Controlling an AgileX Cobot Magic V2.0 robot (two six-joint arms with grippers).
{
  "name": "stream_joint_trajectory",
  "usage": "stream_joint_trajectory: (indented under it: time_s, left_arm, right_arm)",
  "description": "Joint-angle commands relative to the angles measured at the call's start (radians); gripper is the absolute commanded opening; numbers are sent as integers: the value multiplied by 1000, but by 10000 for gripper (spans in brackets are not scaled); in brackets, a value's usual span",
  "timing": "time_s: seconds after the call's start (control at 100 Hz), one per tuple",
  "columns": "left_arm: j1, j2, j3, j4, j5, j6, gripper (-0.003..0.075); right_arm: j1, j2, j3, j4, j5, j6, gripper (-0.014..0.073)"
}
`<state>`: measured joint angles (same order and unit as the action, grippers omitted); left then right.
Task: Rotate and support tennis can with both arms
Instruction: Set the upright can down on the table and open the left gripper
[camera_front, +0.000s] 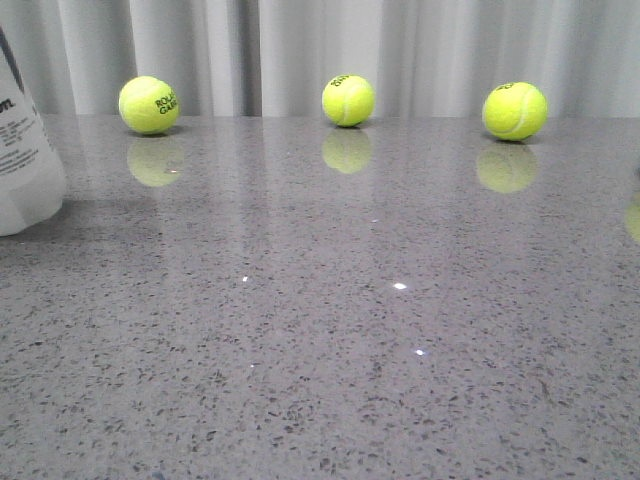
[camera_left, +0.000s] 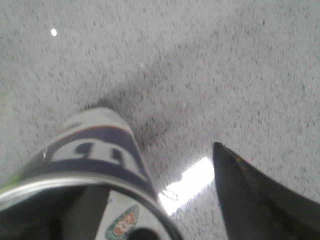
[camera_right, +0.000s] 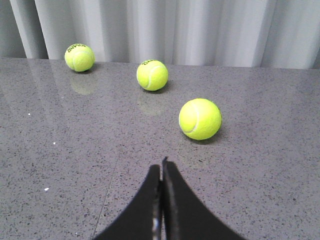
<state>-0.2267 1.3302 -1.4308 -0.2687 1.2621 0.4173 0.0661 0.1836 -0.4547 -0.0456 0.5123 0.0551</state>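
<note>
The tennis can (camera_front: 22, 150) shows at the far left edge of the front view, white label and white lower part, resting on the table and partly cut off. In the left wrist view the can (camera_left: 95, 150) is close up, with navy lettering, a metal rim and the round emblem. My left gripper (camera_left: 157, 195) is open. One black finger (camera_left: 250, 200) stands well clear of the can's side, and the other shows only as a dark shape against the can. My right gripper (camera_right: 162, 167) is shut and empty above the table, away from the can.
Three yellow-green tennis balls lie near the back edge by the white curtain: left (camera_front: 148, 105), middle (camera_front: 348, 100), right (camera_front: 514, 110). The right wrist view shows them too, the nearest ball (camera_right: 200, 119) just ahead of the fingers. The table (camera_front: 330, 330) is grey speckled stone.
</note>
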Motion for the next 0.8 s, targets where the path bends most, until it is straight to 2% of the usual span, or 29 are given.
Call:
stream_joint_trajectory:
  time_s: [0.0,0.22,0.45,0.79]
  left_arm:
    - [2,11,-86,-36,12,-8,494]
    - [2,79,-190,-25,12,-8,494]
    - [2,82,-205,-21,12,-6,494]
    - [2,-11,-214,-17,10,-34,494]
  right_arm:
    - [-5,8,-25,-13,-85,0,-70]
    - [-5,8,-25,-13,-85,0,-70]
    - [-5,8,-25,-13,-85,0,-70]
    - [-5,8,-25,-13,-85,0,-70]
